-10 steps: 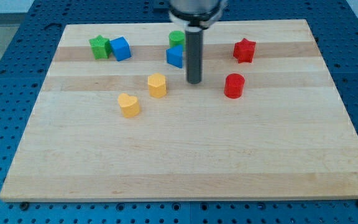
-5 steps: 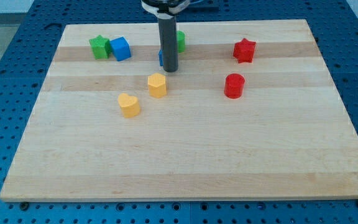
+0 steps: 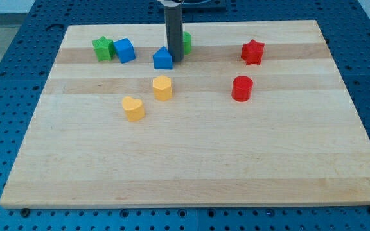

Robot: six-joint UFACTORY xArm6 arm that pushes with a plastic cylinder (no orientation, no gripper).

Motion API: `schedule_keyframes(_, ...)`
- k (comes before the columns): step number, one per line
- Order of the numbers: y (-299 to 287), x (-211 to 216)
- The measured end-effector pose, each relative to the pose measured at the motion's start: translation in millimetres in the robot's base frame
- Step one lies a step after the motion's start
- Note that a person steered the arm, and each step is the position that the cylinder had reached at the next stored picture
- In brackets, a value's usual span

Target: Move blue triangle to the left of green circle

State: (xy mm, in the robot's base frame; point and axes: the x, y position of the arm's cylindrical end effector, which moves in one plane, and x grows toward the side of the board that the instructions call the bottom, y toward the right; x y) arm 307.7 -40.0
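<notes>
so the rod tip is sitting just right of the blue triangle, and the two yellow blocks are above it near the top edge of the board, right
Not quite. The camera view shows my tip just right of the blue triangle, but the two yellow blocks lie below it, toward the view's bottom, not near the top edge.

Top strip crowded: green star (image 3: 102, 48) and blue cube (image 3: 124, 50) touching at the view's left, red star (image 3: 252, 52) right. Two yellow blocks (image 3: 162, 87) (image 3: 133, 108) and red cylinder (image 3: 241, 88) stand mid-board (image 3: 191, 167); open wood below them.

Blue triangle (image 3: 163, 58) flat on the board, just left of green circle (image 3: 186, 41) — circle partly hidden.
</notes>
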Motion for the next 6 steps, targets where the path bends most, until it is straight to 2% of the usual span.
schedule_keyframes(1,3,1)
schedule_keyframes(3,29,33)
schedule_keyframes(5,-17,41)
schedule_keyframes(6,-23,20)
